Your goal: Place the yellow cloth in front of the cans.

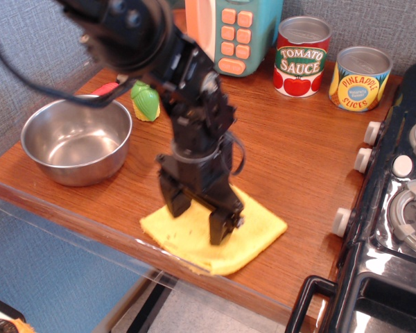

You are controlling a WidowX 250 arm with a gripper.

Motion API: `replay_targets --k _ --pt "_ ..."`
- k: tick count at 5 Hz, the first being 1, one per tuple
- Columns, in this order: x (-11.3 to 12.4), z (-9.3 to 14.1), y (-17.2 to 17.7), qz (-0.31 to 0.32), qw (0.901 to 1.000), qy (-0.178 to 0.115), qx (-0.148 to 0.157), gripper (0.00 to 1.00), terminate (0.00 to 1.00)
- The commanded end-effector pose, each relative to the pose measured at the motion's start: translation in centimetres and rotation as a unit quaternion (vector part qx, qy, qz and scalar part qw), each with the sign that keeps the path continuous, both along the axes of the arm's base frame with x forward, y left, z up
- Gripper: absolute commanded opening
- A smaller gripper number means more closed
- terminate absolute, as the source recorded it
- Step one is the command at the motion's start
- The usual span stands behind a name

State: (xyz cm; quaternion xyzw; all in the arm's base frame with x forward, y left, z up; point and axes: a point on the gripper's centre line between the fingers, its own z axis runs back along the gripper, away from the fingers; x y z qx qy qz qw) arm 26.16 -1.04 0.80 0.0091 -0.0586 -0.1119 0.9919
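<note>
The yellow cloth [253, 232] lies flat near the front edge of the wooden counter [298, 149]. My gripper [198, 222] points down over the cloth's left half, its two black fingers apart with their tips at the cloth surface. Nothing is held between them. The red "Tomato Sauce" can [301, 55] and the yellow-and-blue "Pineapple Slices" can [360, 78] stand side by side at the back right, far from the cloth.
A steel bowl [76, 139] sits at the left. A green toy [146, 100] and a red-handled spoon [105, 89] lie behind it. A teal toy with orange buttons [246, 28] stands at the back. A toy stove [399, 208] borders the right side.
</note>
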Motion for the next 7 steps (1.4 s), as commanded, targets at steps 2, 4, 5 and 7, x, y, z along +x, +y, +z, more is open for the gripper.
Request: replay_targets --k 2,4,5,7 --pt "2.9 -4.1 0.1 0.023 0.9979 0.058 0.013 1.00 0.00" --pt "12.9 -3.2 1.2 0.113 0.9928 0.031 -0.025 1.00 0.00" --pt "15.1 -3.6 0.9 0.128 0.9910 0.029 -0.026 1.00 0.00" --pt "15.1 -3.1 0.0 0.128 0.9908 0.029 -0.033 1.00 0.00"
